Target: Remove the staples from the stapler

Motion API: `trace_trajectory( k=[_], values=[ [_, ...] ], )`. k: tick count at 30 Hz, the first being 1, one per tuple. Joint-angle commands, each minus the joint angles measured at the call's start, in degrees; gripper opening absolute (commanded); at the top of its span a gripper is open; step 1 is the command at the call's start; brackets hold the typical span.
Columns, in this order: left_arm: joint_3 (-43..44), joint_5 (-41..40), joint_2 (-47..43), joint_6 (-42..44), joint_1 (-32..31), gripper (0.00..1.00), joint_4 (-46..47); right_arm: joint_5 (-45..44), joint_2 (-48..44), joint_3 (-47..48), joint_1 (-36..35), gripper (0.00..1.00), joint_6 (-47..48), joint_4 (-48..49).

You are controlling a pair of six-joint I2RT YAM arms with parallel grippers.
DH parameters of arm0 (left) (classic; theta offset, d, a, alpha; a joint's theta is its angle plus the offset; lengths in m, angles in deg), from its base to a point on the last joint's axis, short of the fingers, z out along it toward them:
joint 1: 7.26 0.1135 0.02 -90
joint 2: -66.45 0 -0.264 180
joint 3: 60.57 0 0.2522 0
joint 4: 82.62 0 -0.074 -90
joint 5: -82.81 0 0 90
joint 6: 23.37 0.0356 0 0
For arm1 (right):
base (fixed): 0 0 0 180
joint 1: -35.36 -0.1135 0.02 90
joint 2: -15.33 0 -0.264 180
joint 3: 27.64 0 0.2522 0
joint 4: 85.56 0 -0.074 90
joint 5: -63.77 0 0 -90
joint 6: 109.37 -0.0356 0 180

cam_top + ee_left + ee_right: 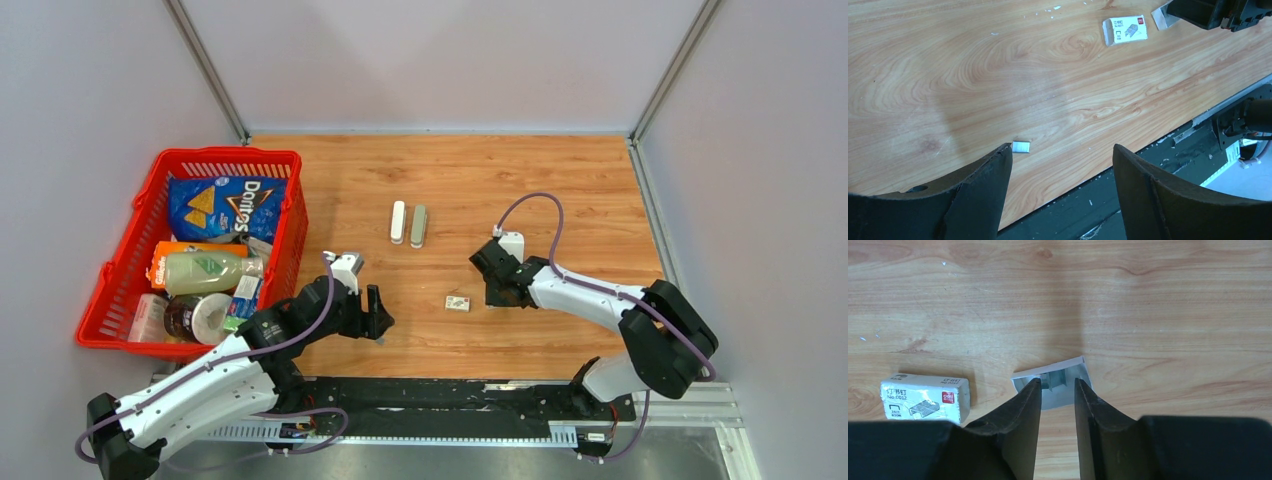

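A white stapler [398, 222] and a grey-green stapler [418, 225] lie side by side at mid-table, away from both grippers. My right gripper [1057, 381] is low over a small white paper tray [1075, 371], jaws slightly parted. A short grey strip of staples [1059, 377] lies loose in the tray at the fingertips, narrower than the gap. My left gripper [1063, 147] stands wide open near the table's front edge, holding nothing. Another small silvery strip of staples [1021, 146] lies on the wood just beside its left fingertip [1004, 152].
A small white staple box [458, 303] with dark print lies between the two grippers. A red basket [295, 215] of groceries stands at the left. The table's front edge and the dark rail [1148, 165] are right under my left gripper.
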Motion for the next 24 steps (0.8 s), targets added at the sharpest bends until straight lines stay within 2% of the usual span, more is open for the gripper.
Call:
trace_trajectory(
  k=[1,9,14,17,24],
  values=[
    [0.38,0.51,0.27,0.93,-0.15,0.81,1.54,-1.05,-2.19,1.67,0.0,0.34,0.2,0.16],
    [2.31,0.34,-1.39,1.2,-0.23,0.81,-1.18,-1.49,-7.46,5.88,-7.1,0.39,1.34,-3.19],
    [4.51,-1.42,-4.12,1.46,-0.15,0.81,-5.48,2.19,-8.96,7.03,-14.84,0.43,3.71,0.75],
    [5.91,-3.17,-5.26,1.72,-0.24,0.81,-8.03,5.8,-7.29,7.65,-18.71,0.44,5.2,4.62],
    [8.55,-7.31,-9.74,1.55,-0.23,0.8,-13.21,5.81,2.81,13.09,-27.41,0.47,12.14,8.5]
  ],
)
